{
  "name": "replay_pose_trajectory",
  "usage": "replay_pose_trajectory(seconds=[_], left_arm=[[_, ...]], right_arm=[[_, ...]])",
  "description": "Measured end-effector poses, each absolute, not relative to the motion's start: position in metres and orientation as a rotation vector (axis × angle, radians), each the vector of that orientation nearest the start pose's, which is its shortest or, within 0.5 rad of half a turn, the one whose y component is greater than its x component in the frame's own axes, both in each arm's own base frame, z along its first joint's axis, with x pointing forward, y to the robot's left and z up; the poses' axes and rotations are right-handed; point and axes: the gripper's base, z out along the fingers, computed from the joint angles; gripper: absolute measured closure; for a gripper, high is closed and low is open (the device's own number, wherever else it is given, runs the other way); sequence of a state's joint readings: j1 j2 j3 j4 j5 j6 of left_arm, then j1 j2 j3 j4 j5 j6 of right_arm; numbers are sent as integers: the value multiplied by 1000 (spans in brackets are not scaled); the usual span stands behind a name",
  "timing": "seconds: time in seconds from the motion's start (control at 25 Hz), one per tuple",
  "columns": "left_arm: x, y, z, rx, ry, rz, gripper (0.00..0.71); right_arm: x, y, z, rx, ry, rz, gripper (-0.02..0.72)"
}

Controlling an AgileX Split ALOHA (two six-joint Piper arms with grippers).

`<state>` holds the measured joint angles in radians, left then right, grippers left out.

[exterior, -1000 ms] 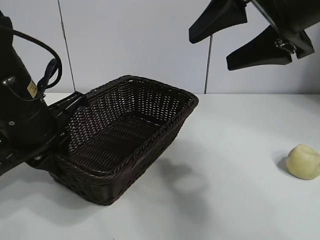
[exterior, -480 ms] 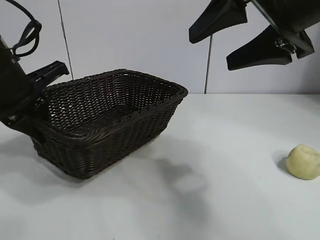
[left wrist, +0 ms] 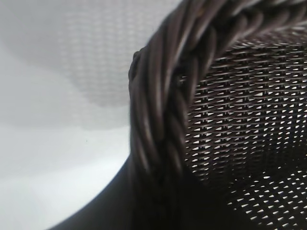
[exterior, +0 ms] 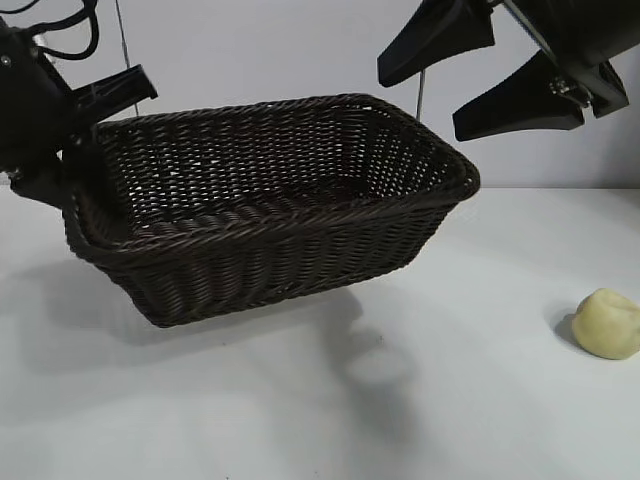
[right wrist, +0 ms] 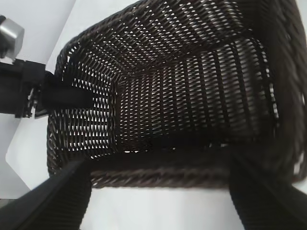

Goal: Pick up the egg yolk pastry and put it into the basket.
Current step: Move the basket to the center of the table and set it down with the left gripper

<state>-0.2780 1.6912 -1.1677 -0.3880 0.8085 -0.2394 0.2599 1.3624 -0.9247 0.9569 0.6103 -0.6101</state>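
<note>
The dark brown wicker basket (exterior: 280, 230) hangs above the white table, its far end raised under my right gripper. My left gripper (exterior: 98, 140) is shut on the braided rim of its left short wall (left wrist: 163, 120). One left finger (right wrist: 67, 98) shows inside the basket (right wrist: 168, 96) in the right wrist view. My right gripper (exterior: 425, 100) is open and empty, high at the upper right, just above the basket's right end (right wrist: 158, 211). The pale yellow egg yolk pastry (exterior: 608, 323) lies on the table at the far right, apart from both grippers.
The white table (exterior: 420, 420) stretches from the basket's shadow to the pastry. A pale wall with vertical seams (exterior: 250, 50) stands behind.
My left gripper has lifted the basket off the table and swung its far end right, toward the right gripper. The right gripper and the pastry have not moved.
</note>
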Motion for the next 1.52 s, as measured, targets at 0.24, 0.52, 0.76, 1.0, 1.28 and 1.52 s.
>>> replay_pose_trajectory(seconds=[0.24,0.52,0.76,1.0,1.28,1.52], left_arm=[[329,-122,227,-7,2920,-546,612],[342,-128,211,120,2972,-561,612],[347,-132,189,142,3007,-582,612],[351,-132,180,191,3001,-569,612],[354,-133,180,179,2973,-566,612],[354,-133,180,177,2968,-564,612]], right_arm=[[262,114,288,-269,2323,821,133],[262,114,288,-270,2323,819,133],[262,114,288,-270,2323,819,133],[262,114,288,-270,2323,819,133],[262,114,288,-270,2323,819,133],[262,114,288,-270,2323,819,133]])
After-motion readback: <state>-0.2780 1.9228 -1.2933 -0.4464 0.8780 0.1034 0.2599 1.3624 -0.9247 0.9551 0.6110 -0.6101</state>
